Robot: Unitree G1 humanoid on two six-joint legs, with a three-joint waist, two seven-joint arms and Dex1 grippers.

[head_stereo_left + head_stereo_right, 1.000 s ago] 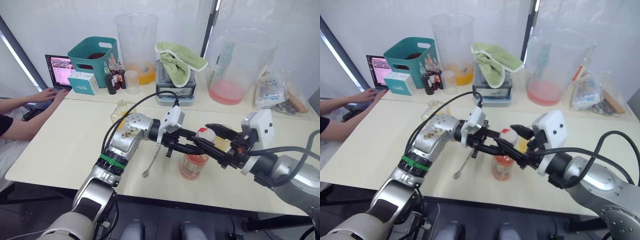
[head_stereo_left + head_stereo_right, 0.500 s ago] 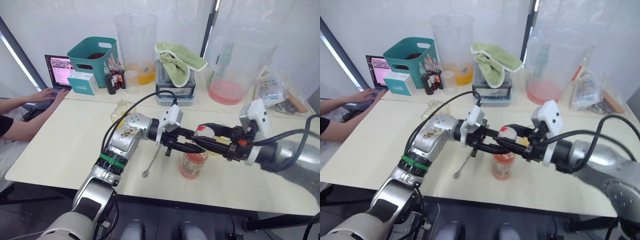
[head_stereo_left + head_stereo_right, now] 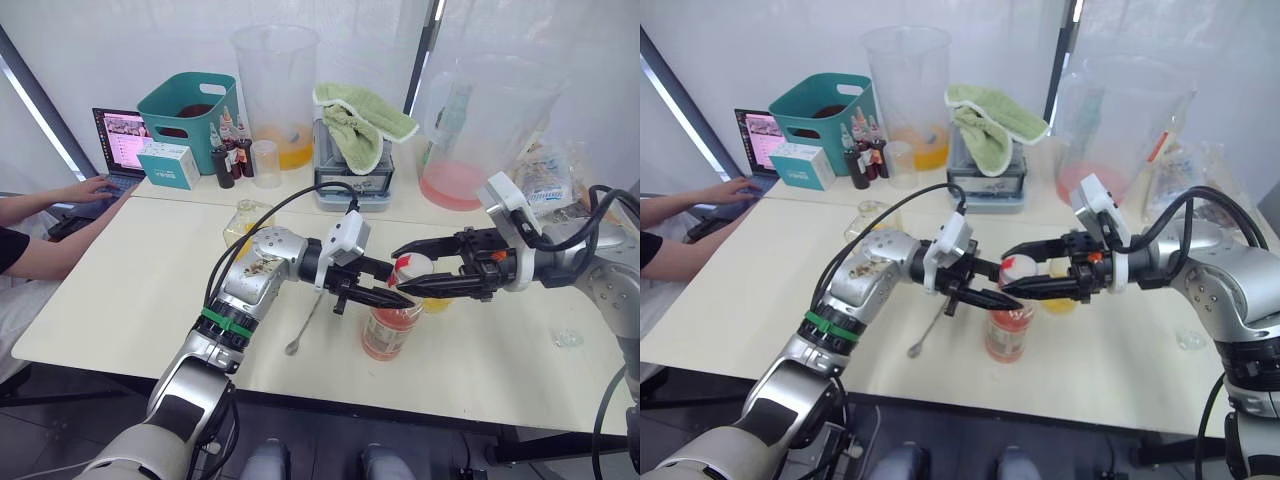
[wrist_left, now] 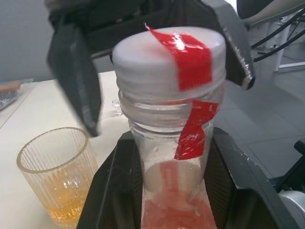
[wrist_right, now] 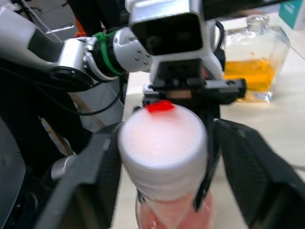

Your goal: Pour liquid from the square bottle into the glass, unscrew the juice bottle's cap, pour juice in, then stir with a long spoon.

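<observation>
Two grippers meet at frame centre: the left gripper (image 3: 385,295) clamps the juice bottle (image 3: 388,325) at its neck, while the right gripper (image 3: 415,270) straddles the cap (image 4: 169,52), jaws spread. Unscrewing stage, I'd say; next, closing and twisting. The glass (image 4: 59,176) waits beside.

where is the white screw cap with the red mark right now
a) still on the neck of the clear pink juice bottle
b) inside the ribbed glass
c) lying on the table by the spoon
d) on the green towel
a, the white screw cap with the red mark sits on the neck of the clear pink juice bottle, with the right gripper open around it.
</observation>
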